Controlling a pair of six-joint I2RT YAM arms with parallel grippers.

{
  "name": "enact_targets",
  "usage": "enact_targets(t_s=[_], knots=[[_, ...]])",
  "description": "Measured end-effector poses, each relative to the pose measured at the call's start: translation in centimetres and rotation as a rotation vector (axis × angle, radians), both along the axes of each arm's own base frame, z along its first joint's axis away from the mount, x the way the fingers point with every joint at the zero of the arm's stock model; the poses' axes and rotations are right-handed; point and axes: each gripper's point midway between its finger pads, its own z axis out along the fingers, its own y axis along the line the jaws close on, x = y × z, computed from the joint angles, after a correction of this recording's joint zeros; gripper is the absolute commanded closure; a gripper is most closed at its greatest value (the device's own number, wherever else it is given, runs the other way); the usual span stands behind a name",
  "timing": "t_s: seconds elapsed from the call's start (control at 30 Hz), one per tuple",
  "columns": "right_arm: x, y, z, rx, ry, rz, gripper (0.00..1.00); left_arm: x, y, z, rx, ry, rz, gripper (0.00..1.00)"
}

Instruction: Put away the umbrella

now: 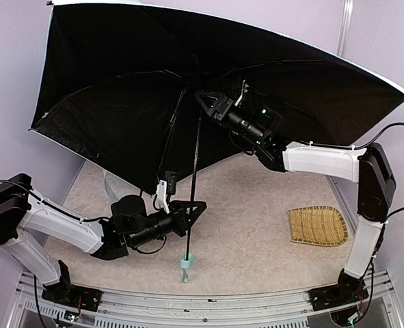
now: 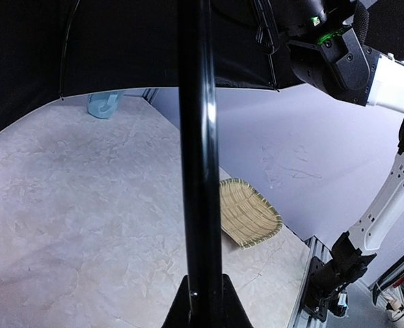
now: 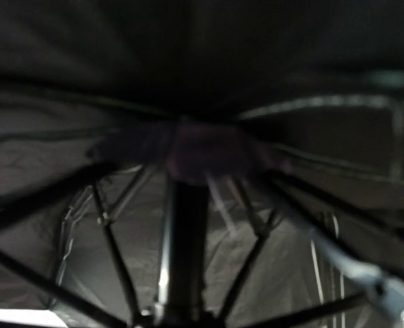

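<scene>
**Umbrella: open, held by the shaft, folding not yet begun**

1. Left pincer: closed on the thin black shaft of the umbrella, low down, just above the small mint handle. In my left wrist view the shaft runs straight up from between my fingers.

2. Right pincer: up under the canopy, at the shaft near where the ribs meet. Its wrist view is dark and blurred. It is partly open and closing; I cannot tell whether it touches anything.

3. Umbrella: upright over the bench, canopy fully spread, black lining facing me, pale edge along the rim. The handle sits low near the front edge; I cannot tell whether it touches the bench.

4. Progress, in my judgement: early. Done: shaft secured. Left: collapse the canopy, shorten the shaft, gather the fabric, set it down.

5. Surroundings: woven straw mat to my right, well apart from the umbrella's handle; pale blue mug far back under the canopy.

6. Writing, brands, labels: none legible on any item.
</scene>
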Motion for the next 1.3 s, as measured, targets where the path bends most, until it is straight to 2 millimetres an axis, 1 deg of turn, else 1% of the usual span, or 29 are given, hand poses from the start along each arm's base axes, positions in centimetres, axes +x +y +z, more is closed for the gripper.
enact_targets(t_s=[0.07, 0.17, 0.2, 0.3, 0.5, 0.57, 0.67, 0.77, 0.9, 1.07, 1.3], knots=[[0.1, -0.1, 0.1, 0.003, -0.002, -0.002, 0.76, 0.0, 0.0, 0.0, 0.001, 0.001, 0.003, 1.00], [-0.1, -0.1, 0.3, 0.012, -0.002, 0.007, 0.87, 0.1, 0.1, 0.0, -0.001, 0.001, 0.009, 1.00], [-0.1, -0.1, 0.3, 0.014, 0.000, 0.010, 0.92, 0.2, 0.0, 0.1, -0.002, 0.000, 0.011, 1.00], [-0.2, 0.0, 0.3, 0.016, 0.002, 0.021, 1.00, 0.2, 0.1, 0.0, 0.002, -0.002, 0.015, 1.00], [-0.3, 0.0, 0.3, 0.012, 0.001, 0.029, 1.00, 0.2, 0.1, 0.0, 0.003, -0.003, 0.014, 1.00], [-0.3, 0.0, 0.2, 0.001, -0.008, 0.035, 0.97, 0.2, 0.1, 0.0, 0.002, 0.000, 0.007, 1.00], [-0.4, 0.3, 0.0, -0.060, -0.036, 0.067, 0.97, 0.5, 0.8, -0.1, 0.003, 0.006, -0.003, 1.00], [-0.7, 0.7, -0.3, -0.129, -0.080, 0.088, 0.93, 0.5, 1.5, -0.1, 0.027, 0.005, -0.011, 1.00], [-1.7, 1.0, -1.0, -0.175, -0.113, 0.098, 0.97, 0.1, 2.1, -0.5, 0.084, 0.007, -0.017, 1.00], [-2.5, 0.9, -1.9, -0.184, -0.126, 0.078, 0.91, 0.1, 2.5, -1.4, 0.158, -0.008, -0.013, 1.00], [-2.9, 1.4, -1.4, -0.166, -0.163, 0.043, 0.88, 0.7, 2.6, -1.4, 0.181, -0.034, 0.017, 1.00]])
